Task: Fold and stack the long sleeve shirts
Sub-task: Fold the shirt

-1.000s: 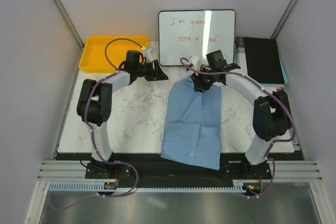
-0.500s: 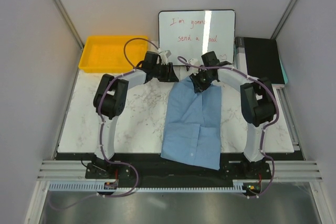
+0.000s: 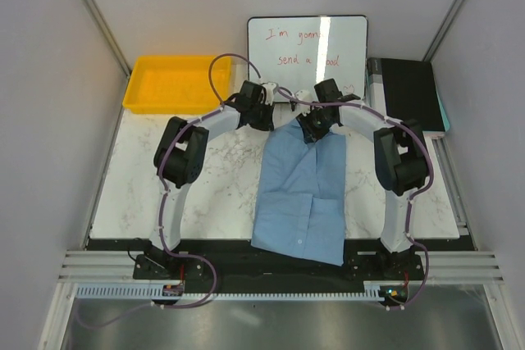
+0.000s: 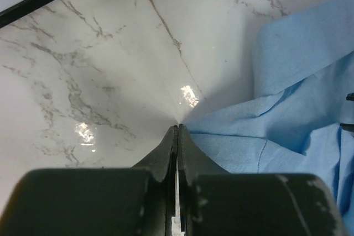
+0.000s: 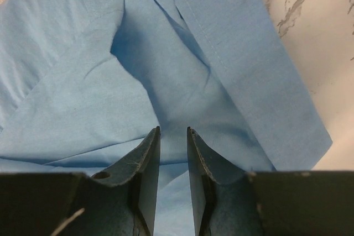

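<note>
The long sleeve shirt (image 3: 302,194) is light blue and lies partly folded, lengthwise, on the marble table (image 3: 213,178), collar end toward the back. My left gripper (image 3: 271,120) is at its back left corner. In the left wrist view its jaws are shut tight (image 4: 178,127), and the shirt's edge (image 4: 298,109) runs to a point right at their tips. My right gripper (image 3: 312,132) hovers over the collar end. In the right wrist view it (image 5: 173,130) stands open with a narrow gap, creased blue cloth (image 5: 83,81) beneath.
A yellow tray (image 3: 131,92) sits at the back left. A whiteboard (image 3: 308,55) with red writing leans behind both grippers. A black case (image 3: 410,92) lies at the back right. Bare marble lies left of the shirt.
My left arm has swung right from near the yellow tray to the shirt's back left corner, and its jaws have shut there. My right gripper has stayed over the collar end.
</note>
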`<move>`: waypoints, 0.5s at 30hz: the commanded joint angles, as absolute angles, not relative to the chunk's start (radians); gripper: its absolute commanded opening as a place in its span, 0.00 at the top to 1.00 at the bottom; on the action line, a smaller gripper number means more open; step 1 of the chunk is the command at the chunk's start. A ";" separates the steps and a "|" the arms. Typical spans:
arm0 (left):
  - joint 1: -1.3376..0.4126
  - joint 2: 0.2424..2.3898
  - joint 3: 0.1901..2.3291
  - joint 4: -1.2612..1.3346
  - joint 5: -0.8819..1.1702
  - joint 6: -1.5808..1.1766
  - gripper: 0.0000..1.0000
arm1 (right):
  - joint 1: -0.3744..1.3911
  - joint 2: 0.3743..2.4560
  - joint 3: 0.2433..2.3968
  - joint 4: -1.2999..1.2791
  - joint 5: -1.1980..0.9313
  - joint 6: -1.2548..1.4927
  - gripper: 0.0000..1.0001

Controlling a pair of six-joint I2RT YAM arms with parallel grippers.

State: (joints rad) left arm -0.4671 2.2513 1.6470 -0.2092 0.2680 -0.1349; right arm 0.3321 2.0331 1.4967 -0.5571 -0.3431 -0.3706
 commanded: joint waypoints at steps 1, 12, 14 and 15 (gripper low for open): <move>-0.451 2.244 1.709 -0.267 0.183 -0.034 0.98 | 0.325 2.069 1.540 -0.554 -0.322 -0.380 0.67; -0.420 2.197 1.734 -0.250 0.185 0.045 0.66 | 0.321 2.076 1.609 -0.525 -0.334 -0.379 0.67; -0.384 2.105 1.660 -0.169 0.262 0.009 0.60 | 0.313 2.057 1.631 -0.523 -0.348 -0.365 0.67; -0.368 2.071 1.599 -0.155 0.314 -0.035 0.60 | 0.311 2.022 1.635 -0.525 -0.360 -0.357 0.66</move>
